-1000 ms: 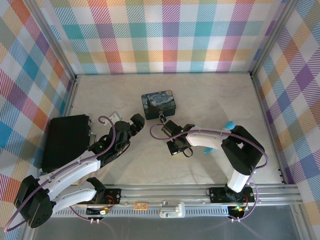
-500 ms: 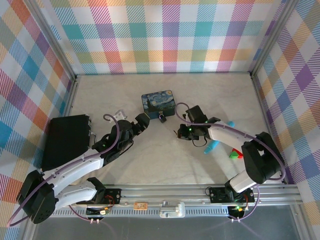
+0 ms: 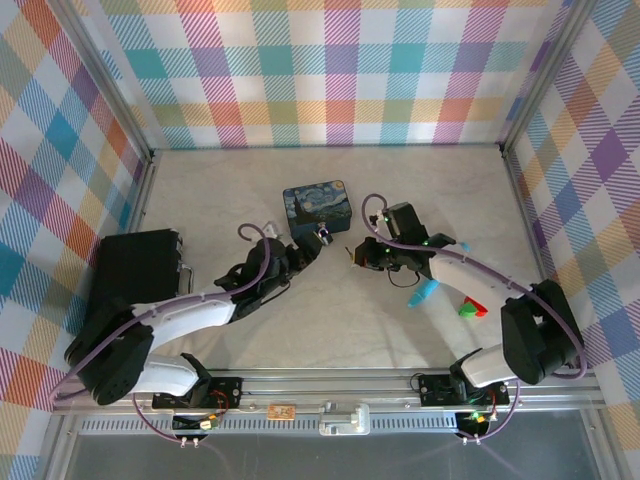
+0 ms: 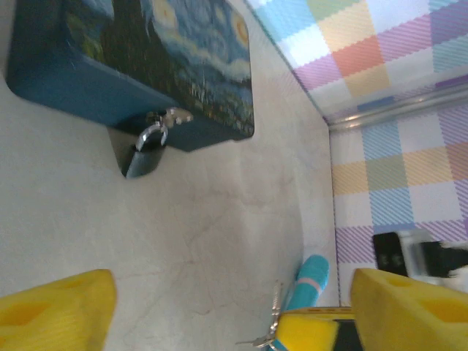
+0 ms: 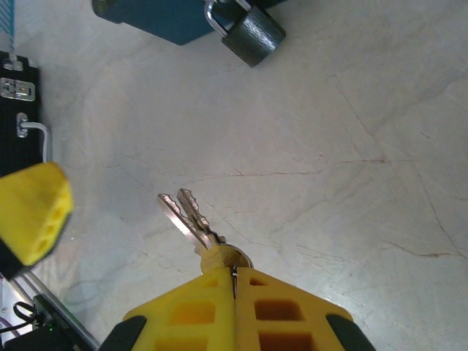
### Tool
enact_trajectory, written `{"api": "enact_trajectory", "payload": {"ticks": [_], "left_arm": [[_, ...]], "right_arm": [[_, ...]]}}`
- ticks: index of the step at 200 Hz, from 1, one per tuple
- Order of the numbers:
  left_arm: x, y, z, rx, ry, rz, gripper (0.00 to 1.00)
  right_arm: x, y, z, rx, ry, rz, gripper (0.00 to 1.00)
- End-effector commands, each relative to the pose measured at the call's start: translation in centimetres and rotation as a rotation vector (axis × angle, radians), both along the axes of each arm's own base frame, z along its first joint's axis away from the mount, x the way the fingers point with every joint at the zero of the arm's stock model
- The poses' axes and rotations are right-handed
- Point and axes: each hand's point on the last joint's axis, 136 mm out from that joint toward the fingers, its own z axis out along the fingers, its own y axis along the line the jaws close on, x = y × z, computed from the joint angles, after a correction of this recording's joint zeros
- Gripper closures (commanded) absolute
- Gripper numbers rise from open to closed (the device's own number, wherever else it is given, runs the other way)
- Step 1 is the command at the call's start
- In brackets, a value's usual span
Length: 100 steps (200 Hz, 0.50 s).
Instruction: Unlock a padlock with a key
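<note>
The padlock (image 5: 252, 33) hangs by its shackle from the clasp of the blue tin (image 3: 315, 203), on the tin's near side, mid-table (image 3: 420, 190) and toward the far edge. Just to its right, the right gripper (image 5: 234, 274) is clamped on the key (image 5: 191, 216), whose blades stick out ahead of the fingers. The left gripper (image 4: 234, 292), jaws apart and empty, sits near the padlock's left side.

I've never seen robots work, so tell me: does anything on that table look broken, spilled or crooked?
Nothing broken or spilled. The blue tin lies slightly askew to the walls, its padlock resting on the tabletop. Thin dark lines cross that surface; cracks or marbling, I cannot tell.
</note>
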Motion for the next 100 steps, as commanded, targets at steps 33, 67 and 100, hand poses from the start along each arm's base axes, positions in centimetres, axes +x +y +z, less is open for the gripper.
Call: {"api": "enact_trajectory", "payload": {"ticks": [33,67,100], "left_arm": [[1.2,-5.9,3.0,-0.138,-0.038,-0.112,0.36],[2.0,-8.2,3.1,-0.171,-0.032,-0.158,0.45],[2.6,-8.9,2.8,-0.161,-0.028,-0.163,0.57]], "right_arm": [[0.5,0.7,2.5,0.062,-0.095,0.034,1.00],[0.5,0.7,3.0,0.076,-0.116,0.034,1.00],[0.3,0.8,3.3,0.085,-0.127,0.039,1.00]]}}
